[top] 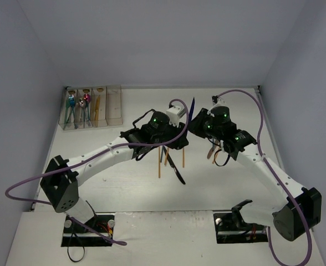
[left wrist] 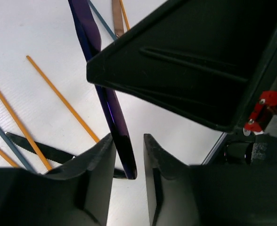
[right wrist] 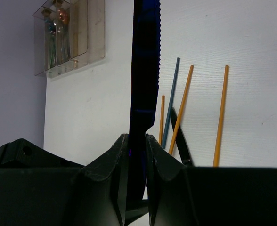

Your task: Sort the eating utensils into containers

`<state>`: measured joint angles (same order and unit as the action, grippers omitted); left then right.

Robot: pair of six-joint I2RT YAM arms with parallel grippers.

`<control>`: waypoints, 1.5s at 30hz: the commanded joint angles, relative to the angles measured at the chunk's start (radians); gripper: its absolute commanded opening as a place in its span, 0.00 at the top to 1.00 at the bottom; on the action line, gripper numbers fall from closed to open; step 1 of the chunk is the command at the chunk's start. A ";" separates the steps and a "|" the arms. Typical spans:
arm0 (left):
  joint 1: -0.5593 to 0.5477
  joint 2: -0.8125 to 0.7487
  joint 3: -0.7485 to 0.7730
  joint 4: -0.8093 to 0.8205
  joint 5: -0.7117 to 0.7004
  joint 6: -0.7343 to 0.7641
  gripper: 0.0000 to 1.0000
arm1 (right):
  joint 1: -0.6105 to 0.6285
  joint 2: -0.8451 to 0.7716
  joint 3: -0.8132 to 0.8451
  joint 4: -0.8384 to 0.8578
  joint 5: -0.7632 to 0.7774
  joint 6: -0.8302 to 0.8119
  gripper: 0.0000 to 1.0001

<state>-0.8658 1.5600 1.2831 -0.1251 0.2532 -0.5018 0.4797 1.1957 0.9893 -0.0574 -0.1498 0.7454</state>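
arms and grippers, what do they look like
White tubular links on the left arm and right arm, black joints, black blocky fingers, green lights near the wrists, a purple cable looping off each.

I see a glossy deep blue-violet knife point(right wrist: 145, 70) with a saw-toothed edge, orange sticks point(right wrist: 221, 113), a slate-blue stick point(right wrist: 173, 99), a black knife point(left wrist: 39, 148), a white tabletop point(top: 135, 188), clear beige-tinted bins point(top: 114, 105) and purple cables point(top: 240, 90).

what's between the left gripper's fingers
One end of the blue knife, with a gap beside it; the right gripper clamps it too. Left wrist view shows it.
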 commanded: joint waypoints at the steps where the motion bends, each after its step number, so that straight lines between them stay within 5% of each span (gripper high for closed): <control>1: -0.006 -0.014 0.037 0.068 -0.015 0.005 0.89 | 0.016 -0.029 0.000 0.115 -0.028 0.023 1.00; 3: -0.006 -0.014 0.030 0.069 -0.027 0.003 0.99 | 0.020 -0.030 -0.004 0.119 -0.026 0.022 1.00; 7: -0.004 -0.025 0.004 0.068 -0.054 0.003 1.00 | 0.020 -0.036 -0.021 0.122 -0.010 0.023 0.97; 14: 0.016 -0.065 -0.053 0.030 -0.144 0.013 1.00 | 0.018 -0.061 -0.046 0.119 0.051 0.012 0.49; 17: 0.067 -0.086 -0.067 -0.021 -0.179 0.027 1.00 | -0.008 -0.095 -0.054 0.115 0.070 -0.005 0.41; 25: 0.354 -0.142 -0.097 -0.153 -0.224 0.119 1.00 | -0.193 -0.163 -0.104 0.041 0.032 -0.065 0.38; 34: 0.705 0.019 0.062 -0.254 -0.219 0.310 1.00 | -0.213 -0.168 -0.206 0.027 -0.004 -0.112 0.38; 45: 0.860 0.322 0.393 -0.322 -0.223 0.418 1.00 | -0.216 -0.166 -0.245 0.022 -0.047 -0.177 0.38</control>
<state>-0.0300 1.8407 1.5545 -0.4437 0.0265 -0.1456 0.2679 1.0283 0.7523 -0.0780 -0.1624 0.6117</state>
